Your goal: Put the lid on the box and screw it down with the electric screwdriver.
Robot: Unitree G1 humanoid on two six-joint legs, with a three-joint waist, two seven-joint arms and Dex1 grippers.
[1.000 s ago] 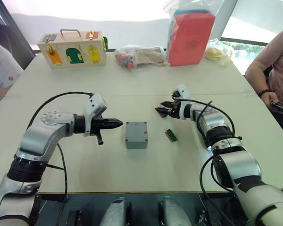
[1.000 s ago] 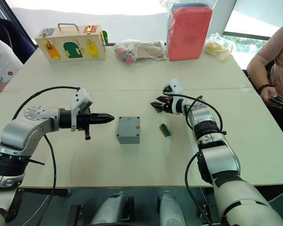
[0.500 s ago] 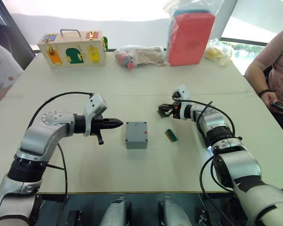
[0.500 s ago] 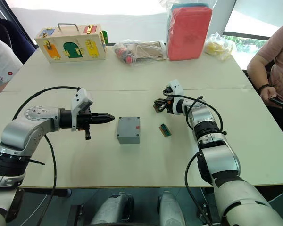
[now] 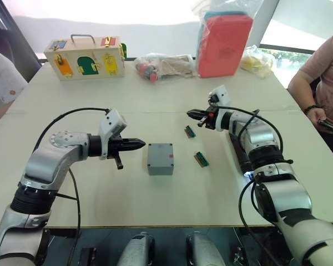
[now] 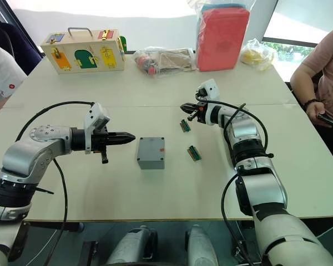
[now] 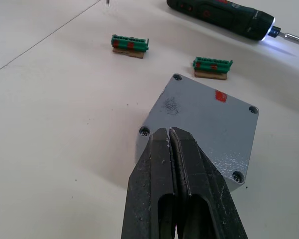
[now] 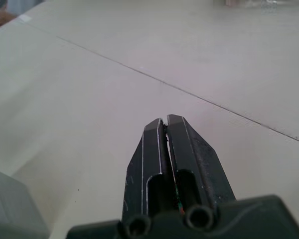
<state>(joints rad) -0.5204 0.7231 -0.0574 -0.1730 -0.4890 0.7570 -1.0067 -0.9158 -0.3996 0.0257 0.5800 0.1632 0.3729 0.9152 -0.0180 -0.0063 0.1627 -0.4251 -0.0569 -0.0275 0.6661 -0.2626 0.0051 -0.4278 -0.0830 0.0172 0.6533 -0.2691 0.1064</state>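
Note:
The grey box (image 5: 160,160) sits mid-table with the lid (image 7: 202,122) lying on top, a screw head showing at each corner and a red mark on its upper face. My left gripper (image 5: 141,145) is shut and empty, its tips (image 7: 170,133) just short of the box's left edge. The electric screwdriver (image 7: 222,19) lies flat on the table to the right of the box, tip light on, partly behind my right forearm (image 5: 240,154). My right gripper (image 5: 191,113) hovers shut above the table, beyond and right of the box.
Two green terminal blocks (image 5: 189,131) (image 5: 201,159) lie right of the box. At the far edge stand a wooden latch box (image 5: 86,57), clear bags (image 5: 164,65) and a red case (image 5: 225,44). People sit at the left (image 5: 3,83) and right (image 5: 322,77).
My right gripper has lifted and moved away from me; a green terminal block now lies on the table below it. The left arm and box have not moved.

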